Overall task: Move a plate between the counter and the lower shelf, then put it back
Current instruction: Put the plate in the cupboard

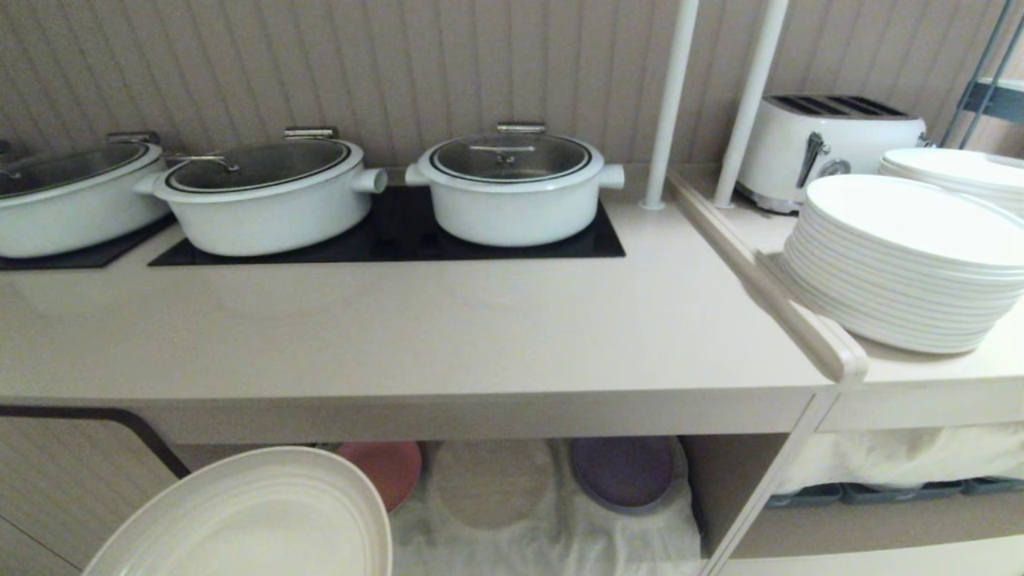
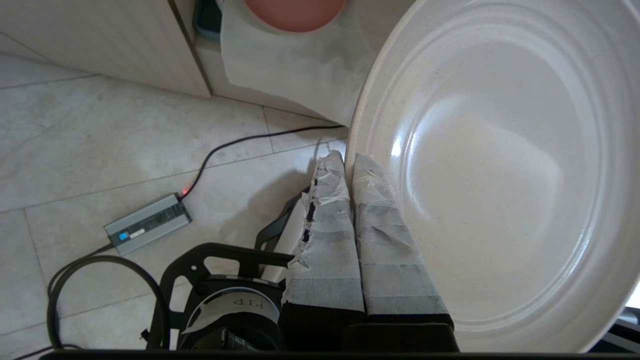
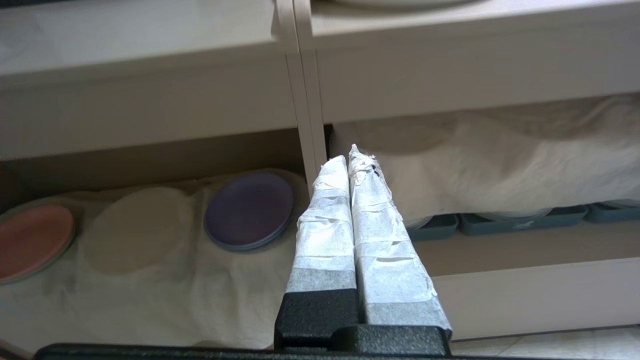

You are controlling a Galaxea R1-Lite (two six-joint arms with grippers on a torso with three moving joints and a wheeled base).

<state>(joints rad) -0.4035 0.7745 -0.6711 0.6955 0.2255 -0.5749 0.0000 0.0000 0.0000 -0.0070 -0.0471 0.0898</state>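
The left gripper (image 2: 348, 160) pinches the rim of the plate (image 2: 500, 170), holding it below the counter (image 1: 448, 336) in front of the lower shelf (image 1: 552, 536), while the right gripper (image 3: 350, 157) is pressed together, empty

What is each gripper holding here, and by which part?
The left gripper pinches the cream plate by its rim. The right gripper holds nothing, jaws shut.
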